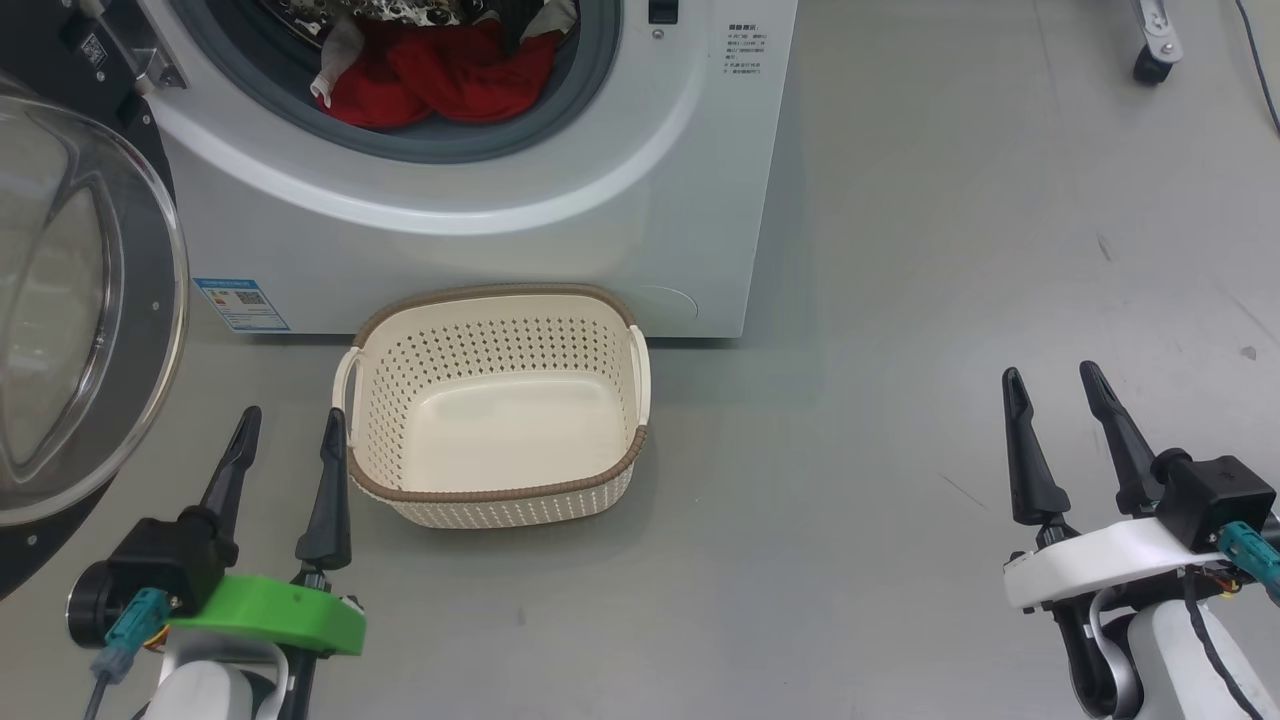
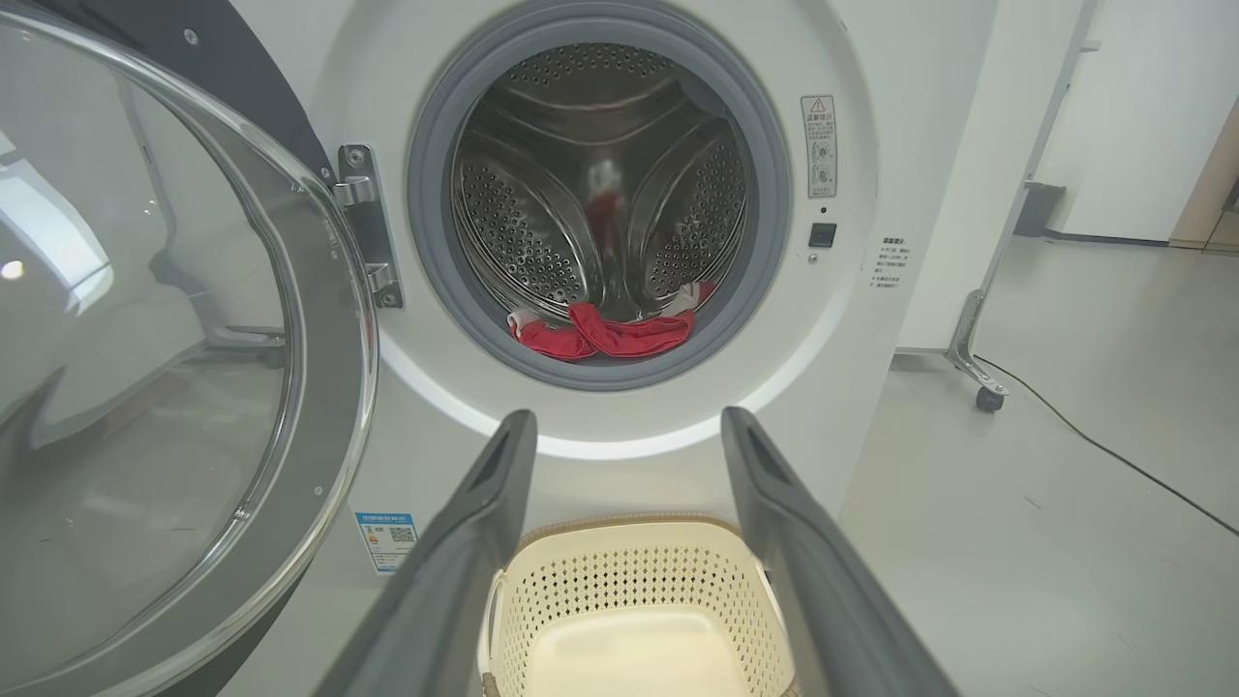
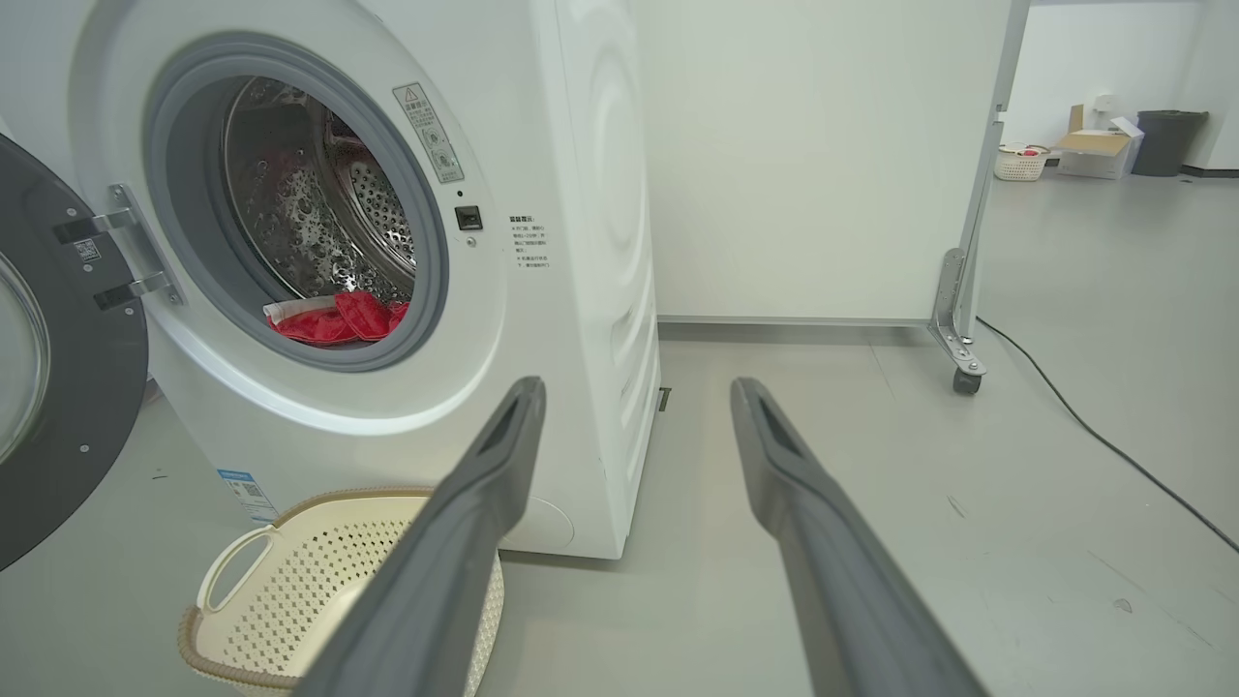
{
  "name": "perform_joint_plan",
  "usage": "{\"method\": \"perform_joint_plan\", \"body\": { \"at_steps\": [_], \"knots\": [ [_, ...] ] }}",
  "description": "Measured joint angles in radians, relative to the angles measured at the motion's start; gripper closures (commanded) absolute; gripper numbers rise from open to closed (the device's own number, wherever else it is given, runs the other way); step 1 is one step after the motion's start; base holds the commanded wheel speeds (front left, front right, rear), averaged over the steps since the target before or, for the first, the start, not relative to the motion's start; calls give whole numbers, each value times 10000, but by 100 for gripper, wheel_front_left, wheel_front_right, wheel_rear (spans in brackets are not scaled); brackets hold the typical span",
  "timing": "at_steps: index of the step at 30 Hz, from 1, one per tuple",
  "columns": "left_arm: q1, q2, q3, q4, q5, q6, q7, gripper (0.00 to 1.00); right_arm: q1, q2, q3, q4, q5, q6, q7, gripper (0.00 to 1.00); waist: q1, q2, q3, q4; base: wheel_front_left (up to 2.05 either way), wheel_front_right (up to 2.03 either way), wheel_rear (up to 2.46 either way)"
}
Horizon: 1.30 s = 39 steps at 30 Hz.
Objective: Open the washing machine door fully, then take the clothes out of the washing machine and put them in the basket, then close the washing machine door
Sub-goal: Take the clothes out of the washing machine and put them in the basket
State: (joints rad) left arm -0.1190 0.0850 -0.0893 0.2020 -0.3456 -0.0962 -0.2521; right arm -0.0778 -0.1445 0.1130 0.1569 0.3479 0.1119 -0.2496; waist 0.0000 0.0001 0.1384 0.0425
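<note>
The white washing machine stands with its round black door swung open to the left. Red clothes lie at the drum's front lip. The cream basket sits empty on the floor before the machine. My left gripper is open just left of the basket. My right gripper is open, well to the basket's right.
Grey floor stretches to the right of the machine. A wheeled frame leg and a black cable lie farther right. Boxes and a bin stand far off.
</note>
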Motion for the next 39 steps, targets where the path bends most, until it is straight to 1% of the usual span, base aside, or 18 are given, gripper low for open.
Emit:
{"method": "perform_joint_plan", "body": {
  "at_steps": [34, 39],
  "knots": [
    [66, -100, 146, -125, 8, 0, 0, 0, 5, 46, -105, 6, -165, 12, 0, 0, 0, 0, 126, 28, 0, 0, 0],
    [66, -140, 155, -165, -151, -23, 0, 0, 5, 79, -121, 6, -174, 13, 0, 0, 0, 0, 128, 39, 6, -6, 0]
  ]
}}
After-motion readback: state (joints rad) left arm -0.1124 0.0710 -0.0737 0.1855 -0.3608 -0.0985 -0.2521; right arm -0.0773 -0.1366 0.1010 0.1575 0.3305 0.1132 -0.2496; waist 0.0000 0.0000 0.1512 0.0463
